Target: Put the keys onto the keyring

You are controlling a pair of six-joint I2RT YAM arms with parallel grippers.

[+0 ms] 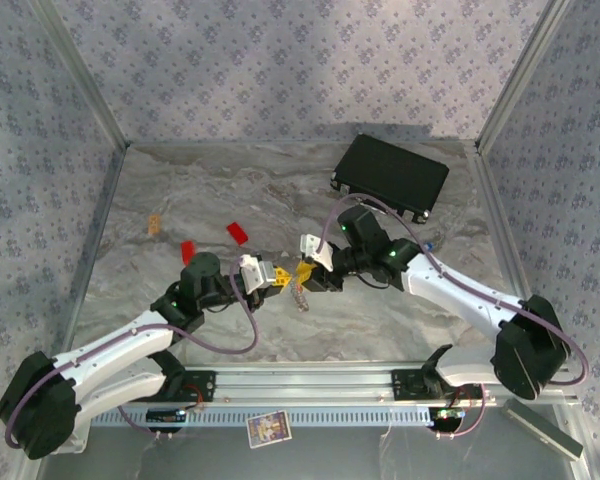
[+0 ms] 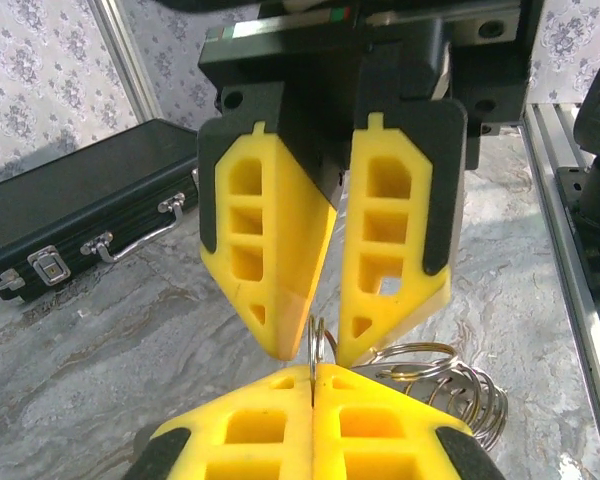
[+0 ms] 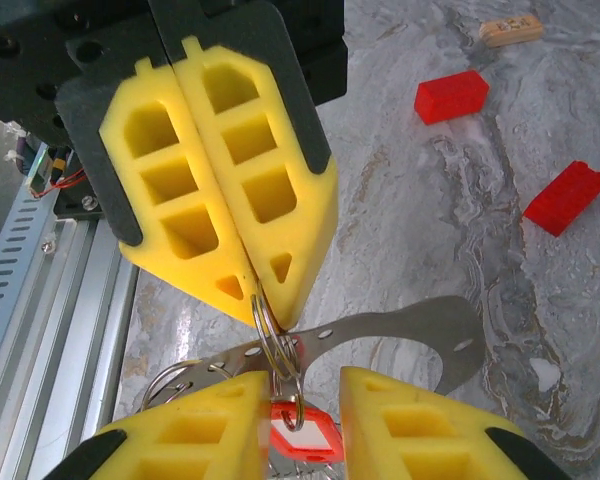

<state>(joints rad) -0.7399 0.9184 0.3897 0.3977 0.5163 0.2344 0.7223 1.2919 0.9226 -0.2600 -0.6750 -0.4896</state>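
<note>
Card (image 1: 268,428) on near rail, no part in the job.

Mid-table, L claw (image 2: 312,368) is pressed together on the thin metal loop of the keyring (image 3: 267,328). It holds the loop edge-up off the table (image 1: 180,190), prob. so the other arm can work at it. R claw (image 3: 300,385) faces it tip to tip, jaws spread, one finger each side of the loop.

Red key (image 3: 302,437) hangs in that gap w/ its small link round the loop. Looks threaded on already, tho whether it's fully past the split I can't tell. Can't tell if R fingers touch it either. Wire coil (image 2: 460,385) and flat steel strip (image 3: 400,330) hang off the same cluster.

Blue bit (image 1: 432,243) lies by R forearm, maybe the blue key but too small to be sure. If so, it's next to fetch.

Farther out are red blocks (image 3: 450,97) and a tan chip (image 3: 510,30), not task items.

Far back R: black case (image 2: 80,200), the only container. Lid shut, latches look down, contents hidden.
</note>
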